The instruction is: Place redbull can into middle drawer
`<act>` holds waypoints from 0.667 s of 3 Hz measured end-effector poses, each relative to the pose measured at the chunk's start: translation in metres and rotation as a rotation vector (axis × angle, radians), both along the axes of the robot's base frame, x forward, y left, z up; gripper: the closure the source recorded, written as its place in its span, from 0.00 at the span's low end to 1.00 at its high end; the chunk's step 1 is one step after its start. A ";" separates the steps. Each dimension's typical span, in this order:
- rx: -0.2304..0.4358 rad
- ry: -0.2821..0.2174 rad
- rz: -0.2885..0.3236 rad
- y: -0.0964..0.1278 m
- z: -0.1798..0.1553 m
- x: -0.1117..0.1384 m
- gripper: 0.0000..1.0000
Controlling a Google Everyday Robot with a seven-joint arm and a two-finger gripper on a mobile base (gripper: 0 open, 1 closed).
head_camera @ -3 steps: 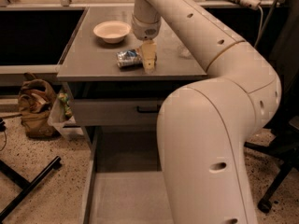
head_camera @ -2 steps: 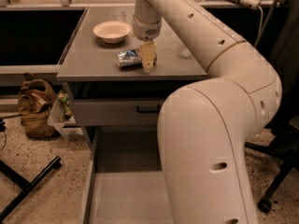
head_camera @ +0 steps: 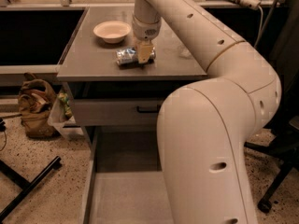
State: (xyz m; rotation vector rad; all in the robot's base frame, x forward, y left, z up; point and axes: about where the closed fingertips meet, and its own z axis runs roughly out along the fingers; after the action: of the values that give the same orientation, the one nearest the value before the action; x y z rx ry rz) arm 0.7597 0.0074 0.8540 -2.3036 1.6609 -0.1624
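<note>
The redbull can [head_camera: 126, 56] lies on its side on the grey cabinet top [head_camera: 93, 62], in front of the bowl. My gripper [head_camera: 144, 56] points down at the can's right end, its yellowish fingers [head_camera: 145, 52] in front of that end. The middle drawer [head_camera: 126, 190] is pulled out low at the front, a long grey tray with low side walls, partly hidden by my arm.
A white bowl [head_camera: 112, 31] stands behind the can. A grey drawer with a black handle [head_camera: 149, 109] sits shut above the open one. A brown bag [head_camera: 35, 107] and a black stand leg [head_camera: 28, 185] are on the floor at the left. My arm [head_camera: 219, 125] fills the right.
</note>
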 end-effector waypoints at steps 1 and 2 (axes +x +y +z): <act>0.000 0.000 0.000 0.000 0.000 0.000 0.87; 0.030 -0.041 -0.027 -0.001 0.009 -0.008 1.00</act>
State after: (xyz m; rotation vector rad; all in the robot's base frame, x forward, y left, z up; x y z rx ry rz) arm 0.7522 0.0061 0.8634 -2.2416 1.6629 -0.1882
